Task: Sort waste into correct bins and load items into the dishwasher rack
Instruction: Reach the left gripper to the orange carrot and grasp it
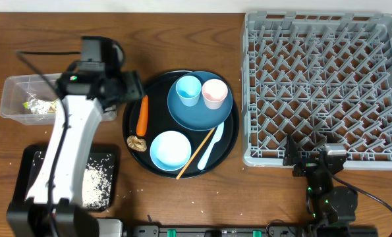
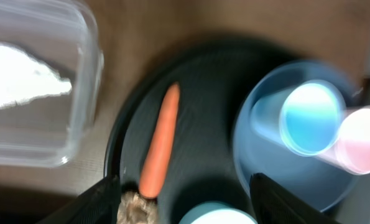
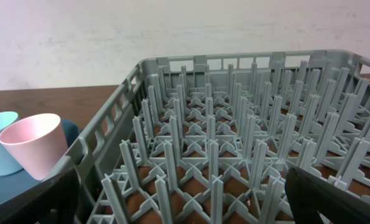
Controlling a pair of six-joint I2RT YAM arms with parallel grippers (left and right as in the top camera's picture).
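Left fingers (image 2: 92, 202) parted, empty, right fingers (image 3: 38, 199) wide, empty, brown wooden table (image 1: 182, 29), pale wall (image 3: 172, 31)

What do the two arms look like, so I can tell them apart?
The left arm has a long white link between black joints and carries a small green light. The right arm is all black, with small green lights near its base and a thin black cable.
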